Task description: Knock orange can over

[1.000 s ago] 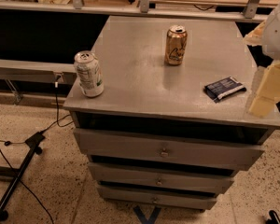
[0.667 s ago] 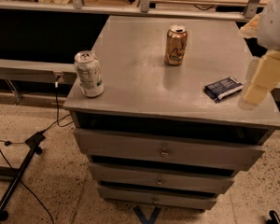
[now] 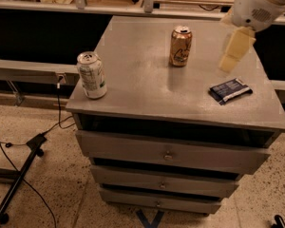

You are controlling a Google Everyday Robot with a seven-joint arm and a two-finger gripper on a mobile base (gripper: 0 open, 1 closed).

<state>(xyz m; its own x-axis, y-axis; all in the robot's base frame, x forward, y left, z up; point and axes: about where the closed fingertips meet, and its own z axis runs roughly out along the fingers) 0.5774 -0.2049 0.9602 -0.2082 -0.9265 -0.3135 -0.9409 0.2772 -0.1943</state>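
The orange can [image 3: 180, 45] stands upright on the far middle of the grey cabinet top [image 3: 142, 87]; it has an orange-gold body with dark markings and a silver top. My gripper [image 3: 234, 50] hangs from the white arm at the upper right, above the cabinet top. It is to the right of the orange can, apart from it by about a can's height, and just beyond a dark blue packet [image 3: 230, 90].
A white-and-green can [image 3: 91, 75] stands upright at the cabinet's left front corner. The cabinet has three drawers [image 3: 168, 153] below. A black stand base and cables [image 3: 19, 175] lie on the floor at left. A shelf runs behind.
My gripper has moved left from the cabinet's right edge to over the top, closer to the orange can. Both cans and the packet have not moved.
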